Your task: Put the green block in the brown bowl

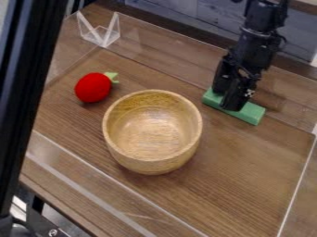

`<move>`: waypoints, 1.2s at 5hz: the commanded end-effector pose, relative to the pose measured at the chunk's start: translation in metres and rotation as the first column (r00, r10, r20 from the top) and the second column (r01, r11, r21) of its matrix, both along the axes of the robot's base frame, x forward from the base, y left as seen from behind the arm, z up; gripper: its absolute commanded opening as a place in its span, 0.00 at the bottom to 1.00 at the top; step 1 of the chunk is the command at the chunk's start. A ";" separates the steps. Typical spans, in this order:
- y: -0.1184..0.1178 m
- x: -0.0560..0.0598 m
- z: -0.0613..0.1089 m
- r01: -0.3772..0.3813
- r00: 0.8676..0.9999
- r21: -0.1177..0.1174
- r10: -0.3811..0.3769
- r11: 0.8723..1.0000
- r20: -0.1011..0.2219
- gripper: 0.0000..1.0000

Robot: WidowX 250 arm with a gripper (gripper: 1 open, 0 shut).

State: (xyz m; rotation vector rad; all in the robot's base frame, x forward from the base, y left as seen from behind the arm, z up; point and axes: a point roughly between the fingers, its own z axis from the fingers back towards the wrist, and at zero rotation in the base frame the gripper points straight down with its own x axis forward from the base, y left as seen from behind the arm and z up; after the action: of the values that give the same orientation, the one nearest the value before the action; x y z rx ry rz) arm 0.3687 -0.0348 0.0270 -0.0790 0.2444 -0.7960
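The green block (249,113) lies flat on the wooden table to the right of the brown bowl (152,130), partly hidden by the gripper. My black gripper (236,96) points down right over the block's left part, its fingers spread open on either side and low near the table. Whether the fingers touch the block I cannot tell. The bowl is upright with nothing inside.
A red ball with a green tip (92,87) rests left of the bowl. A clear plastic stand (99,30) sits at the back left. A dark post (31,93) crosses the left side of the view. The table's right edge (303,167) lies well away from the block.
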 end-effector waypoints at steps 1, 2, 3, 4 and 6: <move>0.030 -0.002 -0.021 0.046 0.999 -0.003 -0.047 0.999 -0.028 1.00; 0.040 -0.001 -0.014 0.116 0.993 -0.002 -0.116 0.993 -0.034 1.00; 0.035 -0.008 -0.005 0.122 0.992 0.000 -0.122 0.993 -0.018 0.00; 0.032 -0.008 0.008 0.094 0.996 0.010 -0.094 0.996 0.005 0.00; 0.038 -0.013 0.037 0.072 0.995 0.032 -0.074 0.997 0.063 0.00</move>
State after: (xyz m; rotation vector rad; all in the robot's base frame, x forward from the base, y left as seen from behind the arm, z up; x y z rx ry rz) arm 0.3488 0.0015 0.0374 -0.0494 0.2681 -0.8684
